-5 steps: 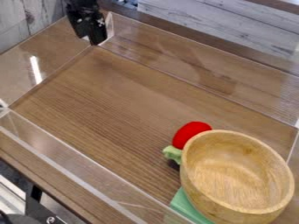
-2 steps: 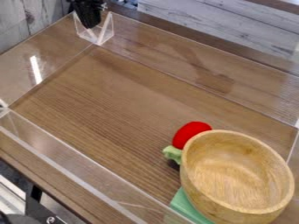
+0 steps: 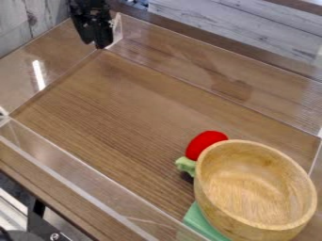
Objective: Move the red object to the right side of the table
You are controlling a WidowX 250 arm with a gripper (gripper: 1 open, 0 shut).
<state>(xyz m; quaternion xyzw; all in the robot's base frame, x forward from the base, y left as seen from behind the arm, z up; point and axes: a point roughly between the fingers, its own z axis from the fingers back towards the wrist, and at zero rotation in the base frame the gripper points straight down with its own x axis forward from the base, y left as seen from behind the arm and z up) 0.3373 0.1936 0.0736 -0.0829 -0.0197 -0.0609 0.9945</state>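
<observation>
The red object [image 3: 205,144], a small round toy fruit with a green leafy base [image 3: 186,166], lies on the brown wood-grain table [image 3: 138,104] at the near right. It touches the rim of a light wooden bowl [image 3: 251,190], which hides part of it. My dark gripper [image 3: 97,40] hangs pointing down at the far left corner, well away from the fruit and with nothing visible between its fingers. It is too small and dark here to show how the jaws stand.
Low clear acrylic walls [image 3: 51,155] border the tabletop on all sides. A flat green block [image 3: 194,224] lies under the bowl's near edge. Bare wood stretches between the gripper and the fruit.
The gripper stays at the far left corner, and the fruit and the bowl have not moved.
</observation>
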